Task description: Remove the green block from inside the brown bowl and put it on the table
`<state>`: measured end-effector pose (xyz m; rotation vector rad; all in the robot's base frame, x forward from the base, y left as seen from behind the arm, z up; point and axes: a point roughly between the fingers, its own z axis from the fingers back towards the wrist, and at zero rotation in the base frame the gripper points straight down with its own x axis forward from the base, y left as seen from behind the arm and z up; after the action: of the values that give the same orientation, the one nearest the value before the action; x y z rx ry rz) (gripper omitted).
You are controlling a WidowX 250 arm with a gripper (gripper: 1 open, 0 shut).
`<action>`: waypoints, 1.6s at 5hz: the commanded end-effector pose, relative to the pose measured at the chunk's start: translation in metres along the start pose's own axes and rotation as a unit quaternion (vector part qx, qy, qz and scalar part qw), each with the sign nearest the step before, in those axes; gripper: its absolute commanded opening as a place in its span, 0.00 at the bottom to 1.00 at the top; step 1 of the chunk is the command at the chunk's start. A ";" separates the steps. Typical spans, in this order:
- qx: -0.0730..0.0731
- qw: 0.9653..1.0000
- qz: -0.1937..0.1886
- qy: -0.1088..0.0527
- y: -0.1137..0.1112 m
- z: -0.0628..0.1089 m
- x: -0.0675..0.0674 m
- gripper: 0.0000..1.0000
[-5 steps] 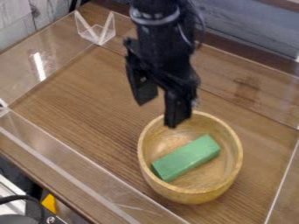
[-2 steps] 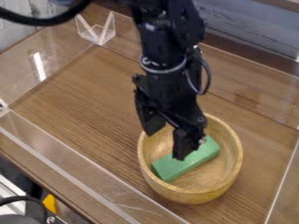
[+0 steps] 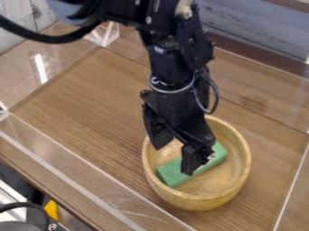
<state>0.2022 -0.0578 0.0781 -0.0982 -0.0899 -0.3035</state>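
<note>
The green block (image 3: 183,173) lies flat inside the brown bowl (image 3: 229,194), which sits on the table (image 3: 85,108) at the front right. My black gripper (image 3: 176,154) reaches down into the bowl with its jaws open. One finger (image 3: 157,141) stands at the block's left side and the other finger (image 3: 196,160) comes down in front of the block's middle, hiding part of it. I see no grip on the block, which rests on the bowl's bottom.
Clear acrylic walls (image 3: 49,54) bound the tabletop on all sides. A small clear acrylic stand (image 3: 99,32) sits at the back left. Bare wood-grain surface stretches left of the bowl and behind it.
The arm has come forward and down: the gripper was above the bowl's far rim, and now its open fingers are inside the bowl around the block. Block and bowl have not moved.
</note>
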 end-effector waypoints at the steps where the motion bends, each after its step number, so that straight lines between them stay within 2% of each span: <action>1: 0.002 1.000 -0.004 -0.011 -0.002 -0.003 0.004 1.00; 6: 0.003 1.000 0.011 -0.002 0.008 -0.028 0.011 1.00; 7: 0.002 1.000 0.012 0.000 0.008 -0.031 0.012 0.00; 8: 0.000 1.000 0.014 0.004 0.007 -0.025 0.012 0.00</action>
<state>0.2089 -0.0559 0.0446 -0.0949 -0.0312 -0.2800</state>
